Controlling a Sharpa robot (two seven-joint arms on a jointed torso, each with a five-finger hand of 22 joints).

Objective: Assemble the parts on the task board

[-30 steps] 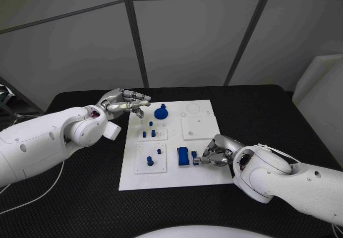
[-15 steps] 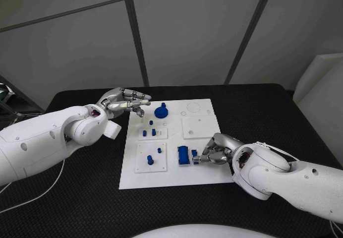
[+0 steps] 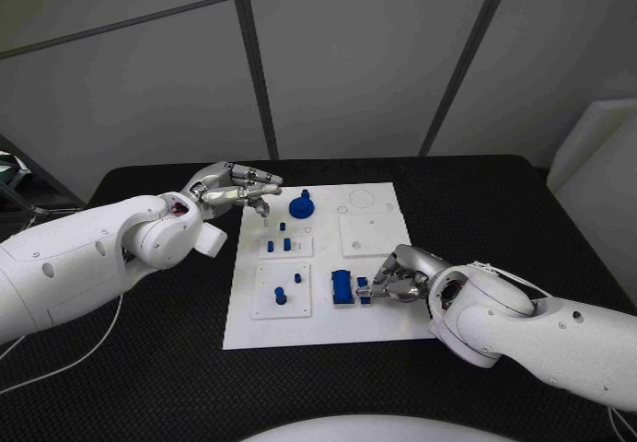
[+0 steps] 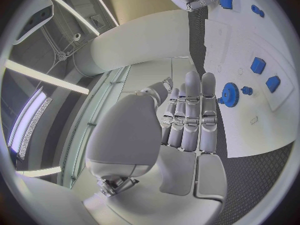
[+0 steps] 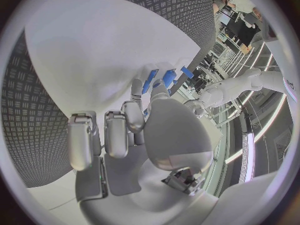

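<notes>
Right hand [image 3: 402, 279] fingers pinching blue part [image 3: 363, 290], left hand [image 3: 237, 195] fingers spread at board [image 3: 318, 331] edge

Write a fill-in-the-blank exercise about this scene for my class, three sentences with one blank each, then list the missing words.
1. The white rectangular task board lies on a ______ table.
2. The small plastic parts, such as the round toothed gear, are ______ in colour.
3. The silver right hand has its fingers at a small block near the board's ______ edge, while the silver left hand hovers by the gear.

Missing words: black; blue; right
</notes>
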